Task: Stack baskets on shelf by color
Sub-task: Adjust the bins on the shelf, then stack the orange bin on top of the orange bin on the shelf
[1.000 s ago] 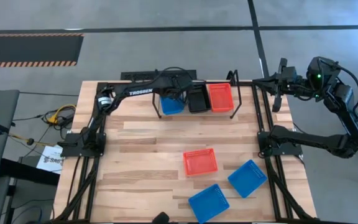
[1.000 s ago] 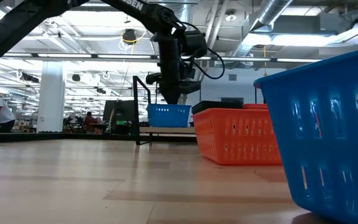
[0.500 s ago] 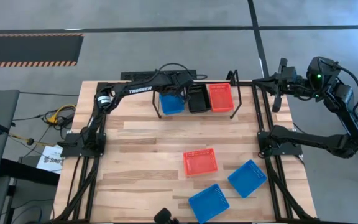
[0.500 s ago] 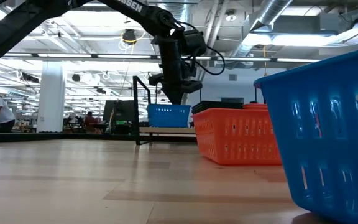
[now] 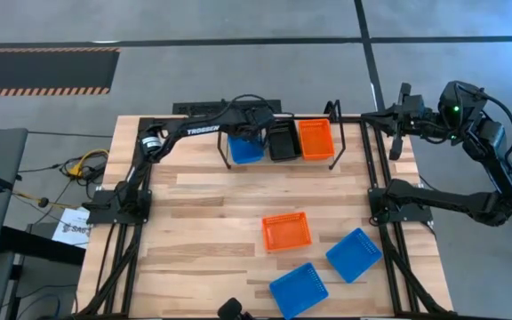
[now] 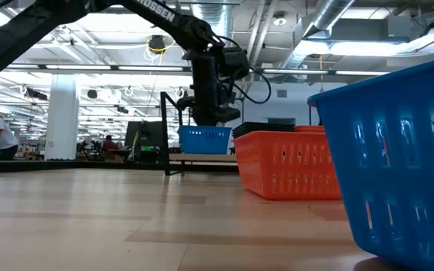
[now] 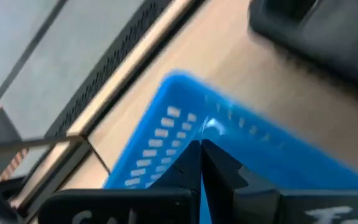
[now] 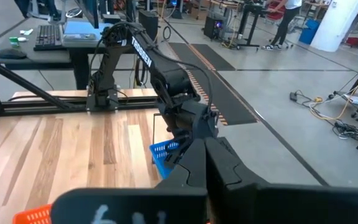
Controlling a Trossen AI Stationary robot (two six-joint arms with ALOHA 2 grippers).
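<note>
The shelf (image 6: pixel 202 156) stands at the table's far edge. On it, from left to right, sit a blue basket (image 5: pixel 245 148), a black basket (image 5: pixel 283 140) and an orange basket (image 5: pixel 316 139). My left gripper (image 7: pixel 201 144) is shut and points slanting down into the blue basket (image 7: pixel 160 124), near its far right corner. An orange basket (image 5: pixel 286 231) and two blue baskets (image 5: pixel 354 254) (image 5: pixel 298 289) rest flat on the tabletop. My right gripper (image 8: pixel 202 146) is shut with nothing in it, raised beside the table's far right corner (image 5: pixel 396 120). My left gripper's shut fingertips stand just inside the blue basket's rim (image 7: pixel 213 127) at its far right corner, coming slanting down from above. Whether they touch the basket I cannot tell. The basket sits flat on the shelf.
The shelf's upright black end loops (image 5: pixel 334 114) rise beside the orange basket. The tabletop's middle and left (image 5: pixel 203 222) are bare planks. In the low view a blue basket (image 6: pixel 398 150) fills the near right. People and desks show in the room behind.
</note>
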